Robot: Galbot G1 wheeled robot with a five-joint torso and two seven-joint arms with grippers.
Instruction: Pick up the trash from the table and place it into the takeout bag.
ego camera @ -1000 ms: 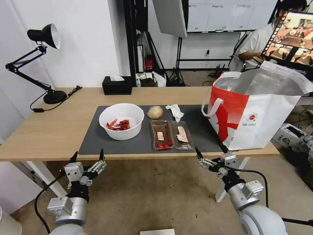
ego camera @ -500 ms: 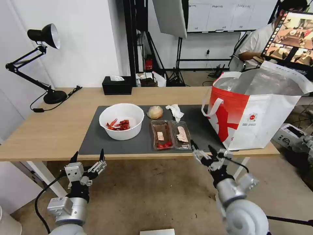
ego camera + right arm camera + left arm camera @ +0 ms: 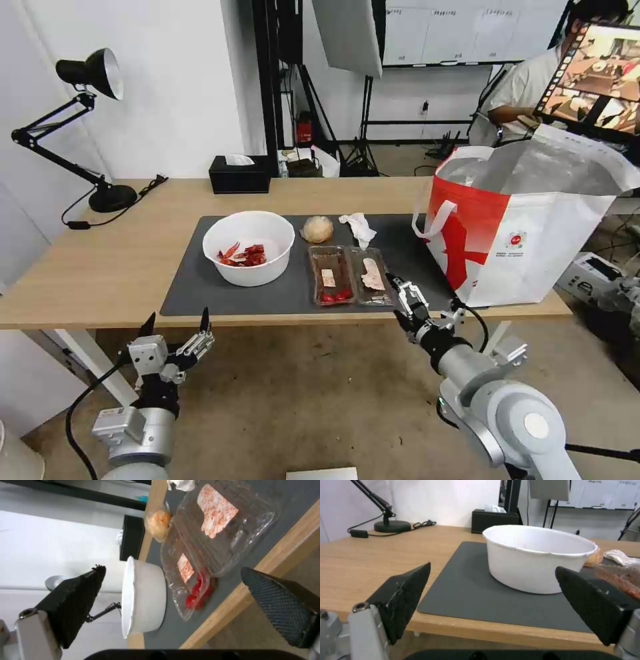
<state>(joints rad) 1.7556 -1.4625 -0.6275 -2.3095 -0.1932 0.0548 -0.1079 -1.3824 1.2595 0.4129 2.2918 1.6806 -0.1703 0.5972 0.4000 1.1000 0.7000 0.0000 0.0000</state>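
On the dark mat (image 3: 193,287) of the table (image 3: 100,267) stand a white bowl (image 3: 249,248) with red scraps, a tan wrapped ball (image 3: 317,229), a crumpled tissue (image 3: 358,227) and two clear trays (image 3: 331,275) (image 3: 372,275). The red-and-white takeout bag (image 3: 527,227) stands open at the table's right end. My right gripper (image 3: 395,297) is open and rolled sideways at the front edge, just beside the right tray (image 3: 226,522). My left gripper (image 3: 176,322) is open in front of the front edge, facing the bowl (image 3: 533,562).
A black tissue box (image 3: 239,174) and a black desk lamp (image 3: 100,193) stand at the table's back left. A person sits behind the bag by a monitor (image 3: 593,73). The floor in front of the table is bare.
My right arm has swung left to the table's front edge, rolling its gripper sideways near the right tray. The left gripper has hardly moved.
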